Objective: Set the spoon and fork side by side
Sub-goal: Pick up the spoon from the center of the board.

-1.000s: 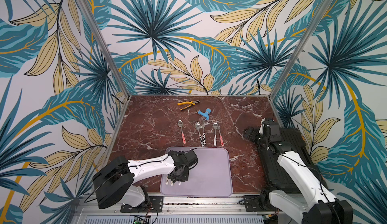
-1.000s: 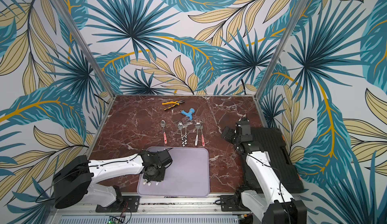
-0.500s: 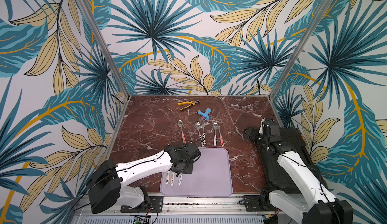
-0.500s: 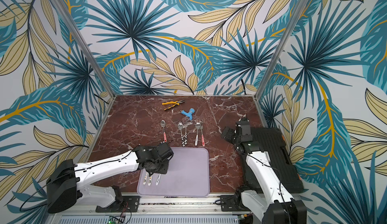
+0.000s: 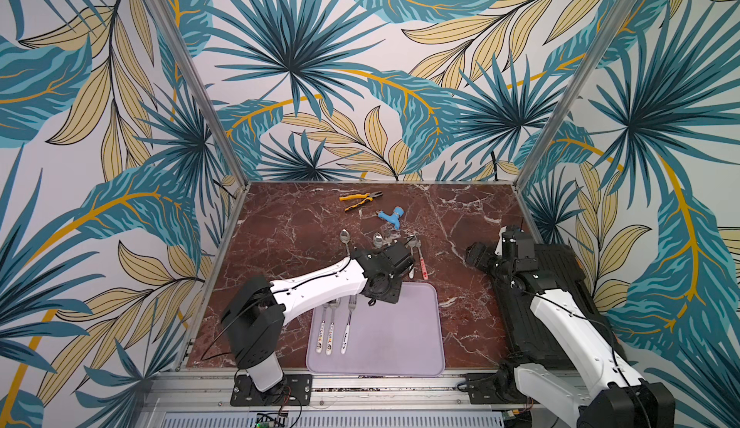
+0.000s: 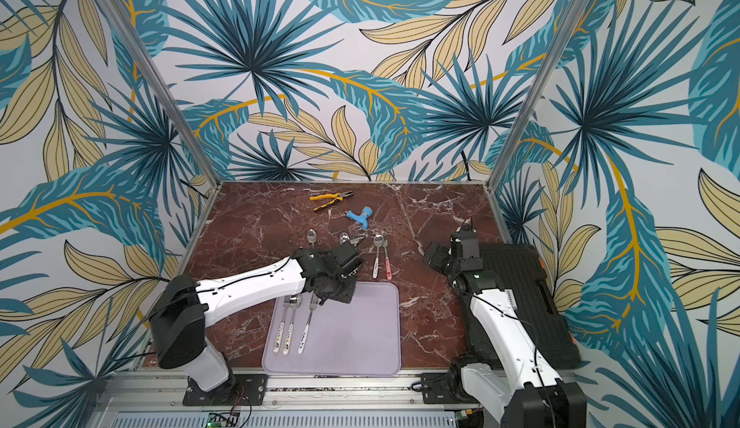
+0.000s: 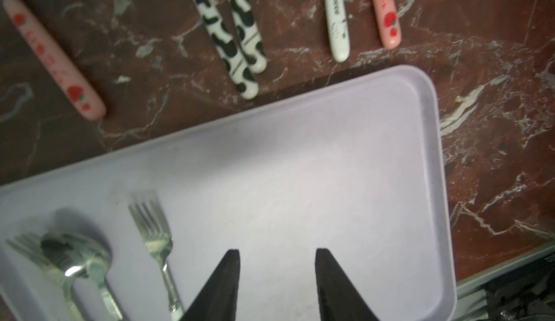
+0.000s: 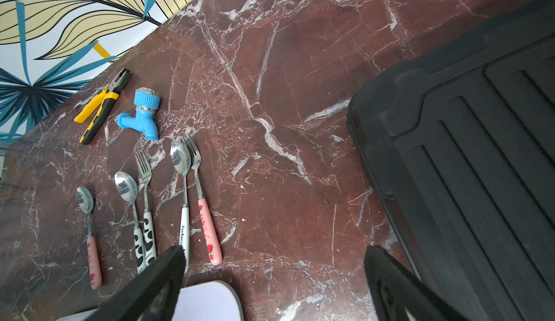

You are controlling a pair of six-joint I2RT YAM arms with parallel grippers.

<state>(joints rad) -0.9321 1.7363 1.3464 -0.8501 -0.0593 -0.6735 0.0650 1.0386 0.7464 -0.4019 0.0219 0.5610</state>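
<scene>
Left tool (image 7: 277,255) over tray (image 7: 330,154) (forks (image 7: 151,229), spoon (image 7: 76,258))

1. Your left gripper (image 7: 277,253) has moved from the tray's (image 7: 330,154) near corner to its far edge.
2. Its jaws have spread wider.
3. The fork (image 7: 153,232) now lies uncovered beside the spoon (image 7: 75,259).

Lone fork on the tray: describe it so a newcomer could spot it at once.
Find the lavender tray on the red marble table. On its left side, the lone fork lies apart from the fork and spoon pair, nearest the tray's middle.
</scene>
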